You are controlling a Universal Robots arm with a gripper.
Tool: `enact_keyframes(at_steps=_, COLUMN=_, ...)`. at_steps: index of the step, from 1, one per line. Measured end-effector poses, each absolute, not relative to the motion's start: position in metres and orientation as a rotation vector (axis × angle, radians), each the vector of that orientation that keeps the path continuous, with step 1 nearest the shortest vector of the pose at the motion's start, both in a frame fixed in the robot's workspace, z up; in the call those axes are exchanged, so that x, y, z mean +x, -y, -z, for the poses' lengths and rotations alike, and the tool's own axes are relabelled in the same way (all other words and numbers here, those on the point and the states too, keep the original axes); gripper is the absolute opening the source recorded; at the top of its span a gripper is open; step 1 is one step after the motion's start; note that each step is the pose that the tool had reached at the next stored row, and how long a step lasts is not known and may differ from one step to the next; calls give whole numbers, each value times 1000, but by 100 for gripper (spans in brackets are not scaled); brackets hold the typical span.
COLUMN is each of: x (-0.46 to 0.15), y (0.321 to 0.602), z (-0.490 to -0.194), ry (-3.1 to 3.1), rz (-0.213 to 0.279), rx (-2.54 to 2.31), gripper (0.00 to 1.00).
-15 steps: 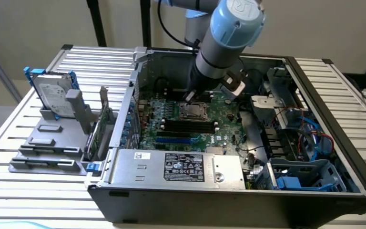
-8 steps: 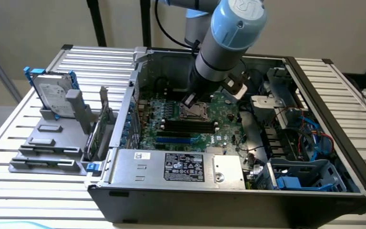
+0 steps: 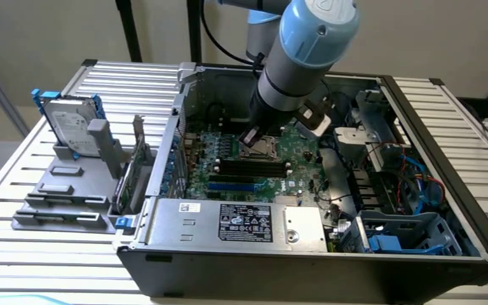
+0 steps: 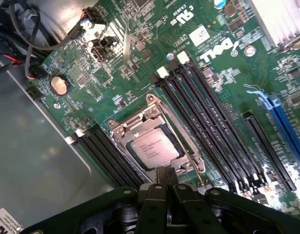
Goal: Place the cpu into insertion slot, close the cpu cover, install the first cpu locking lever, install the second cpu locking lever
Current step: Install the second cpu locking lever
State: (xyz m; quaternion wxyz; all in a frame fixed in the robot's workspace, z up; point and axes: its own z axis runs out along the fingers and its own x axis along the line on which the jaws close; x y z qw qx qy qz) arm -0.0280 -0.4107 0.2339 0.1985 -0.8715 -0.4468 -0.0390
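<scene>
socket (image 3: 264, 147): partly hidden behind the arm (image 3: 299, 70)
chip (image 4: 153, 147): near edge covered by the gripper (image 4: 165, 181)
heatsink (image 4: 281, 22): cut off by the frame edge, beyond the memory slots (image 4: 213, 122)

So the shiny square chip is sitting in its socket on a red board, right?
Not quite. The chip does sit in its socket, but the board is green, not red. The wrist view shows it best, with the shut fingers right at the socket's edge.
</scene>
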Motion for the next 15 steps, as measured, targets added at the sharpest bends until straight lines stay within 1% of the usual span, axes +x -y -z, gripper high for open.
enact_keyframes(at_steps=10, x=-44, y=436, z=-241, ry=1250, rz=109, rx=-2438, gripper=11)
enact_keyframes(at_steps=15, x=-60, y=437, z=-240, ry=1250, rz=110, rx=-2438, gripper=11)
